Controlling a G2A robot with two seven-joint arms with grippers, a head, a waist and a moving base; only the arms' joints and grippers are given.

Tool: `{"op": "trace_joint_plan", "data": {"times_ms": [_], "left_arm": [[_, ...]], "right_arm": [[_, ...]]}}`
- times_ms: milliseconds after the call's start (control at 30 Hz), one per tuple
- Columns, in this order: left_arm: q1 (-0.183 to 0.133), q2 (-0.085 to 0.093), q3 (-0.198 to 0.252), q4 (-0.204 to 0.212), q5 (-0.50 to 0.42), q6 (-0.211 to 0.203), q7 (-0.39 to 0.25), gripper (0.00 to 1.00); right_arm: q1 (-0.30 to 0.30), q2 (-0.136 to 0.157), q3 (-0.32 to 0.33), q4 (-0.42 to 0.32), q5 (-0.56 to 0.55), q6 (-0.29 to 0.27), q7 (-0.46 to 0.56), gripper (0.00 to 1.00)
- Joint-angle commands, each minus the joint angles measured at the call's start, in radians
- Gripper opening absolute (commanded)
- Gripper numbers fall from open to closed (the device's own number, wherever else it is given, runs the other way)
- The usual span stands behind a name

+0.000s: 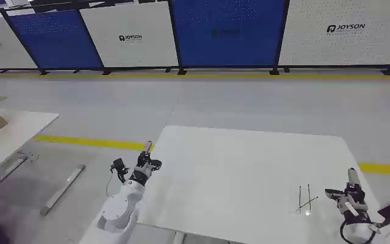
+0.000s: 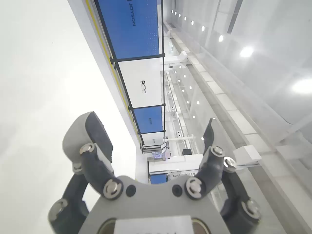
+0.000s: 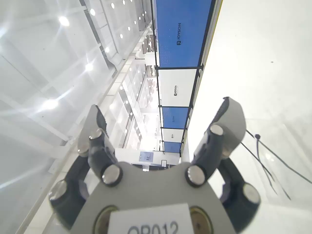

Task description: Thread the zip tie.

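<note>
Both arms are parked at the tabletop (image 1: 244,171) edges, wide open w/ nothing held. Left tool (image 1: 149,155) sits at the lower left of the top view, well apart from the action. The black zip ties (image 1: 306,198) lie flat and crossed at lower right, just beside the right tool (image 1: 342,184), prob so that arm grabs first. Nothing threaded yet imo.

Bright, even light comes from round ceiling lamps (image 2: 246,51) overhead; in the right wrist view they flare into star-shaped streaks. The white bench (image 1: 244,177) looks almost washed out, with a small glint toward its 4 o'clock, just beside the zip ties (image 1: 306,199). Both wrist views bend straight lines near their edges.
</note>
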Motion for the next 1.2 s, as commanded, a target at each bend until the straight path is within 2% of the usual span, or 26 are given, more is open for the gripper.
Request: {"op": "trace_joint_plan", "data": {"times_ms": [0,133,200,333,400,900,967,1000,1067,1167], "left_arm": [[0.0,0.0,0.0,0.0,0.0,0.0,0.0,1.0],[0.0,0.0,0.0,0.0,0.0,0.0,0.0,1.0],[0.0,0.0,0.0,0.0,0.0,0.0,0.0,1.0],[0.0,0.0,0.0,0.0,0.0,0.0,0.0,1.0],[0.0,0.0,0.0,0.0,0.0,0.0,0.0,1.0],[0.0,0.0,0.0,0.0,0.0,0.0,0.0,1.0],[0.0,0.0,0.0,0.0,0.0,0.0,0.0,1.0],[0.0,0.0,0.0,0.0,0.0,0.0,0.0,1.0],[0.0,0.0,0.0,0.0,0.0,0.0,0.0,1.0],[0.0,0.0,0.0,0.0,0.0,0.0,0.0,1.0]], "right_arm": [[0.001,0.002,0.001,-0.003,-0.045,0.001,0.021,1.0],[0.011,0.015,0.041,-0.01,-0.113,0.046,0.166,1.0],[0.018,0.025,0.083,-0.016,-0.126,0.076,0.27,1.0],[0.04,0.053,0.153,-0.012,-0.228,0.107,0.556,1.0],[0.068,0.067,0.184,0.013,-0.275,0.111,0.684,1.0],[0.072,0.069,0.188,0.017,-0.278,0.112,0.692,1.0],[0.084,0.074,0.15,0.032,-0.203,0.148,0.902,1.0],[0.151,0.088,0.178,0.096,-0.153,0.191,1.092,1.0],[0.265,0.111,0.211,0.213,-0.158,0.216,1.296,1.0],[0.363,0.129,0.204,0.315,-0.179,0.217,1.389,1.0]]}}
